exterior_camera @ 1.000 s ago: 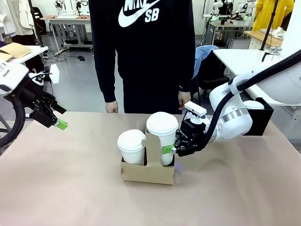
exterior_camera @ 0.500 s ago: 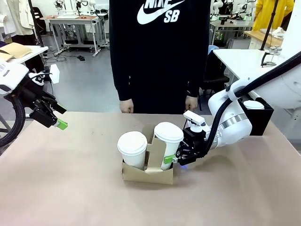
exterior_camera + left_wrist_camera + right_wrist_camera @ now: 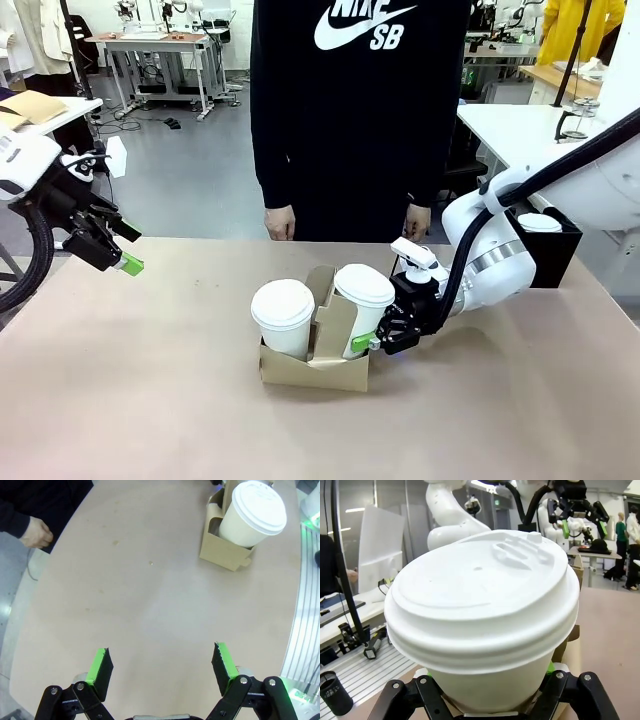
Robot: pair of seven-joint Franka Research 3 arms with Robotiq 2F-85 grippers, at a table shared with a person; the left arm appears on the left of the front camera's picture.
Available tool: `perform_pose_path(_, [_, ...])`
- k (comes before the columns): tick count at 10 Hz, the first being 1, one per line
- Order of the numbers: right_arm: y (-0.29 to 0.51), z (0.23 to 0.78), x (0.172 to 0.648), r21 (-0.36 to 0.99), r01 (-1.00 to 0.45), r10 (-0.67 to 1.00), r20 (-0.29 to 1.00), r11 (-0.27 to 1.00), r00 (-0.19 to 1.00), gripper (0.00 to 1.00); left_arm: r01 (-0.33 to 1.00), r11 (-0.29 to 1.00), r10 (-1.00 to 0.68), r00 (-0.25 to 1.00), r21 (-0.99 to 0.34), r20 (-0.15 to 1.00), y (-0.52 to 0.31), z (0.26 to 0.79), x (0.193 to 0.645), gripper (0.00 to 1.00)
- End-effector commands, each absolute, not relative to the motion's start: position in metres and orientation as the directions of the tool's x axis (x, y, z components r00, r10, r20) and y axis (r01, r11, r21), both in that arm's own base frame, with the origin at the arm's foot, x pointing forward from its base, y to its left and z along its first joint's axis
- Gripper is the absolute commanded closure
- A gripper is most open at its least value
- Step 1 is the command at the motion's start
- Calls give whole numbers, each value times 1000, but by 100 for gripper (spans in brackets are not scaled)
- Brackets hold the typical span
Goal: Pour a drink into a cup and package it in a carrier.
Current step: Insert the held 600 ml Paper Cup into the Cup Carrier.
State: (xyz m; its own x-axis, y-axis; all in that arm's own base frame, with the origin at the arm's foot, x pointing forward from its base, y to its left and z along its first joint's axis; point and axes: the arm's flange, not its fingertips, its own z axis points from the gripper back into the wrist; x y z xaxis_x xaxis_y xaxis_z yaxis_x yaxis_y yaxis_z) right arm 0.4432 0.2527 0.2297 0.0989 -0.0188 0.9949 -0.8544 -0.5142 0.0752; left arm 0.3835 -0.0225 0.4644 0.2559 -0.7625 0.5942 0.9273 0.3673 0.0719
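Off at the table's left edge the left gripper (image 3: 118, 248) hangs in the air, jaws spread and holding nothing. Mid-table sits the cardboard carrier (image 3: 315, 368), a lidded white cup (image 3: 283, 318) in its left slot. The right gripper (image 3: 372, 341) pinches the tall lidded cup (image 3: 360, 307), tilted, in the right slot.

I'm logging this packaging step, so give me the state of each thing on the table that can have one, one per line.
Tall cup: lidded, tilted, in the carrier's right slot, gripped by the right gripper.
Shorter cup: lidded, upright, in the left slot.
Carrier: on the table, both slots filled, divider leaning.
Right gripper: jaws shut on the tall cup.
Left gripper: jaws open, holding nothing, above the table.
Black box: at the table's far right corner, holding something white.
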Motion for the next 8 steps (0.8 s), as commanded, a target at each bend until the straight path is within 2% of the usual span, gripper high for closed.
perform_pose_path(1, [249,231,438,24,-852,-6,999,-523,32,19,930,360,-751,245,69,613,-22,464,384,0])
perform_pose_path(8, [239,280,429,-73,-870,-82,996,-488,-37,19,930,360,-751,245,69,613,-22,464,384,0])
